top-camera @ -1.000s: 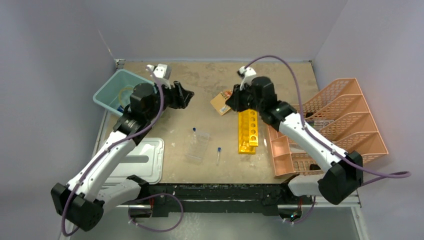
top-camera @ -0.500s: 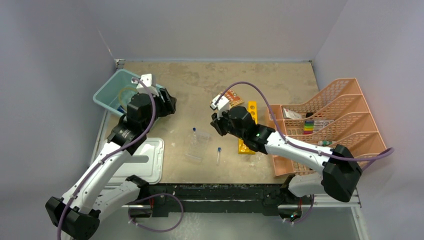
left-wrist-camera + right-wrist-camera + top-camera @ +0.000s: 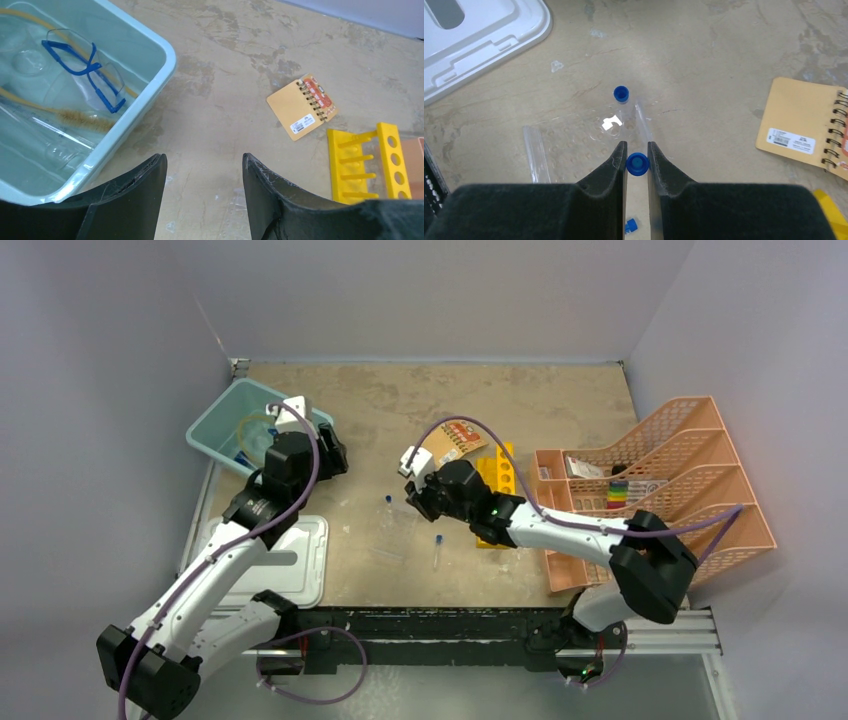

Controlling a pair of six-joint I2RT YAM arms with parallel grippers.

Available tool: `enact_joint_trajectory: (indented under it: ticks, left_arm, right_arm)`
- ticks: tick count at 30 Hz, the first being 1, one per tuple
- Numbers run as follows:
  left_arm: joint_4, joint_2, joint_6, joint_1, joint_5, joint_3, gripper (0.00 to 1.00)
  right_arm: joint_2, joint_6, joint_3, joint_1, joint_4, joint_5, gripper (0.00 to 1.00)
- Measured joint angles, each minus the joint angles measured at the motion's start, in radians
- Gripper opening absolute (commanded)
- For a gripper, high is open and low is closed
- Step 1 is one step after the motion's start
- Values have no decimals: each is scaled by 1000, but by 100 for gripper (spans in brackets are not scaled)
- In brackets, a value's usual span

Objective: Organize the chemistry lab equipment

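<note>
Blue-capped, one tube sits clamped in our right gripper above the clear rack; a second tube seems seated there, a third tube lies on the counter. Our left gripper hangs open. Mostly undone, we judge.

The left gripper fills the bottom of the frame, its black jaws standing apart with only bare bench between them. A pale teal bin takes up the upper left. Inside it lie blue-framed safety glasses, a thin brush with brown bristles and some clear glassware. An orange spiral notebook lies flat at right of centre. Below it, at lower right, is a yellow rack with round holes.
</note>
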Motion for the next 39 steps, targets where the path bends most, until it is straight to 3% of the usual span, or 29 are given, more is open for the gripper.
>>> enact_joint_trajectory:
  ticks: [24,39]
  left_arm:
    - [-29,-13,-7,0,-65,-10,56]
    - [-29,-13,-7,0,-65,-10,56]
  right_arm:
    - [190,-68,40,16,156,-51,9]
    - [221,-71,73,16,137,-66,12]
